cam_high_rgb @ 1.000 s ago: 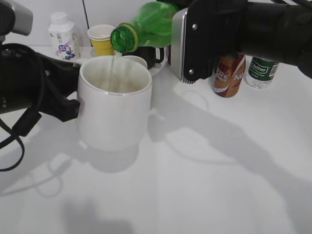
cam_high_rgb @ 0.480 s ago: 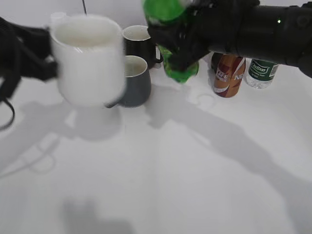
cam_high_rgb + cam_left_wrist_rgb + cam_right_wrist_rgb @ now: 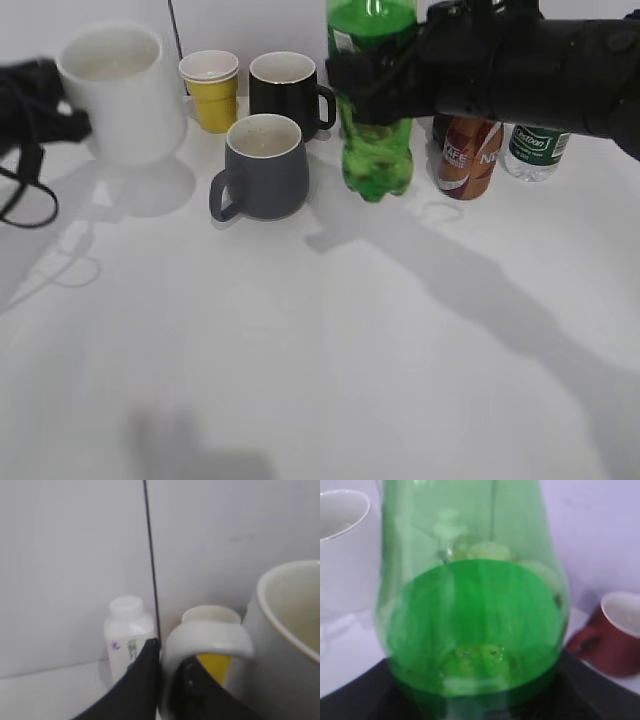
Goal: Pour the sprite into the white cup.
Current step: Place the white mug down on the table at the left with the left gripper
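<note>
- Your right end effector (image 3: 375, 85) is clamped around the green bottle (image 3: 374, 110) at label height, holding it upright; the bottle's base sits at or just above the surface (image 3: 330, 340), and you cannot tell which from the exterior view.
- In the right wrist view the green bottle (image 3: 470, 605) fills the frame, with liquid in its lower part and the dark end effector (image 3: 470, 700) wrapped across the bottom edge.
- Your left end effector (image 3: 55, 115) grips the white cup (image 3: 118, 95) at the far left, and the left wrist view shows a dark finger (image 3: 137, 685) against the squared handle (image 3: 207, 642).
- The white cup is upright, lifted above its shadow on the surface.
- Nearest the camera among the standing things is the grey mug (image 3: 262, 165), upright, handle to the left.
- Behind it stand the black mug (image 3: 285, 88) and the yellow paper cup (image 3: 211, 88), side by side.
- Right of the green bottle, partly hidden by your arm, are a brown can (image 3: 465, 155) and a clear bottle (image 3: 535, 148) with a dark green label.
- The left wrist view also shows a small white bottle (image 3: 127, 640) by the wall, beyond the yellow paper cup (image 3: 212, 630).
- The right wrist view shows a red mug (image 3: 615, 635) to the bottle's right.
</note>
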Controlling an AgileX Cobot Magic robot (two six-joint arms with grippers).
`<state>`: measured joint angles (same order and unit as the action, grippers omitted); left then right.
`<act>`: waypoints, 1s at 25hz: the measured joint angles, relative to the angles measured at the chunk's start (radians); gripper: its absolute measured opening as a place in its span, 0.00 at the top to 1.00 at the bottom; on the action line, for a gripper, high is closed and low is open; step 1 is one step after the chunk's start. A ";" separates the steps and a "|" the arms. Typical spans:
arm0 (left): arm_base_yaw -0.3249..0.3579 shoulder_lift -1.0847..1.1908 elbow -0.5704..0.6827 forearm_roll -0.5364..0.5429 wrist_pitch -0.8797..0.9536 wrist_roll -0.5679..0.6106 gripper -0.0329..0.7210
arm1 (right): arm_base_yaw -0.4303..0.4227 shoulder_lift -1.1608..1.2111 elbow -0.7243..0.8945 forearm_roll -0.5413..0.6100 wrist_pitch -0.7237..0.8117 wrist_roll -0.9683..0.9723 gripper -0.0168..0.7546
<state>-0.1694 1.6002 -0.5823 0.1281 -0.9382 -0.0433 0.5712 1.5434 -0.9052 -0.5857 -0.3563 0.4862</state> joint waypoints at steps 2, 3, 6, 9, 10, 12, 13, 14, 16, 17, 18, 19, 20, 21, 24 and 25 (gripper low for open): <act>0.019 0.085 -0.003 -0.007 -0.053 0.005 0.90 | 0.000 0.000 0.000 0.008 0.031 0.001 0.44; 0.027 0.117 -0.003 -0.010 -0.070 0.008 0.90 | 0.000 0.000 0.000 0.009 0.040 0.001 0.44; 0.050 0.212 -0.004 -0.015 -0.118 0.011 0.90 | 0.000 0.000 0.000 0.012 0.044 0.003 0.44; 0.056 0.279 -0.004 -0.015 -0.151 0.012 0.90 | 0.000 0.000 0.000 0.014 0.044 0.003 0.44; 0.056 0.291 -0.004 -0.013 -0.162 0.012 0.90 | 0.000 0.000 0.000 0.014 0.044 0.003 0.44; 0.056 0.315 -0.005 -0.006 -0.176 0.013 0.90 | 0.000 0.000 0.000 0.014 0.044 0.003 0.44; 0.056 0.319 -0.005 -0.004 -0.179 0.013 0.90 | 0.000 0.000 0.000 0.014 0.044 0.003 0.44; 0.056 0.323 -0.005 -0.003 -0.179 0.013 0.90 | 0.000 0.000 0.000 0.014 0.044 0.003 0.44; 0.056 0.325 -0.005 -0.001 -0.175 0.013 0.90 | 0.000 0.000 0.000 0.014 0.044 0.004 0.44; 0.056 0.325 -0.006 -0.001 -0.164 0.013 0.90 | 0.000 0.000 0.000 0.016 0.044 0.004 0.44; 0.056 0.325 -0.005 -0.001 -0.149 0.013 0.90 | 0.000 0.000 0.000 0.016 0.044 0.004 0.44; 0.056 0.325 -0.005 -0.001 -0.136 0.011 0.89 | 0.000 0.000 0.000 0.016 0.044 0.004 0.44; 0.056 0.325 -0.005 -0.001 -0.134 0.009 0.88 | 0.000 0.000 0.000 0.020 0.044 0.004 0.44; 0.056 0.325 -0.005 0.000 -0.134 0.008 0.88 | 0.000 0.000 0.000 0.024 0.044 0.004 0.44; 0.056 0.325 -0.007 0.013 -0.141 0.003 0.84 | 0.000 0.000 0.000 0.026 0.044 0.004 0.44; 0.056 0.325 -0.007 0.019 -0.142 0.000 0.82 | 0.000 0.000 0.000 0.027 0.044 0.004 0.44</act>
<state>-0.1137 1.9251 -0.5889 0.1473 -1.0803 -0.0430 0.5712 1.5434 -0.9052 -0.5584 -0.3127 0.4905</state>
